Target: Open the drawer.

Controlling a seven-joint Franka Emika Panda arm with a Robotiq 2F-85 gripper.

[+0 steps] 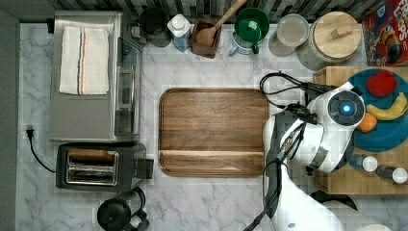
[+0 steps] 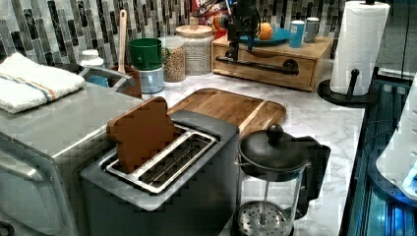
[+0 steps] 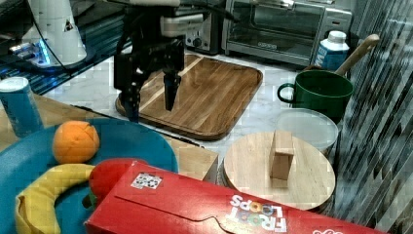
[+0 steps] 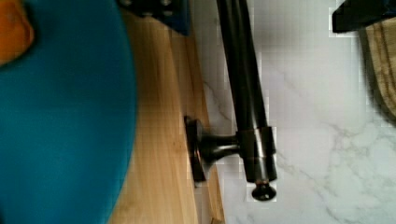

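In the top view, the white arm [image 1: 332, 130] reached over the edge of the butcher-block top [image 1: 356, 180] at the top view's right, above the strip of marble counter [image 1: 211, 207] between that top and the brown tray [image 1: 213, 131]. That placing put its tool over the front of the drawer, which lay underneath the arm, presumably to come down on the handle.

In the left view, the drawer [image 2: 268, 66] sat shut in its light wooden box at the back of the counter, its front facing the tray. The black bar handle [image 2: 258, 65] ran lengthwise across that front, level with the counter. The gripper [image 2: 235, 46] hung just above the bar's end at the left view's left.

In the right view, the gripper's [image 3: 150, 100] two dark fingers [image 3: 169, 95] pointed straight down and stood well apart, holding nothing, wide enough, by the look of it, to straddle a thin bar.

In the wrist view, the handle [image 4: 245, 93] lay directly below the camera, standing off the drawer's front on a short post [image 4: 212, 148] and ending in a small knob [image 4: 264, 191]. The blue plate [image 4: 65, 116] overhung the wood beside it. The pull would likely run square to the bar, out toward the tray.
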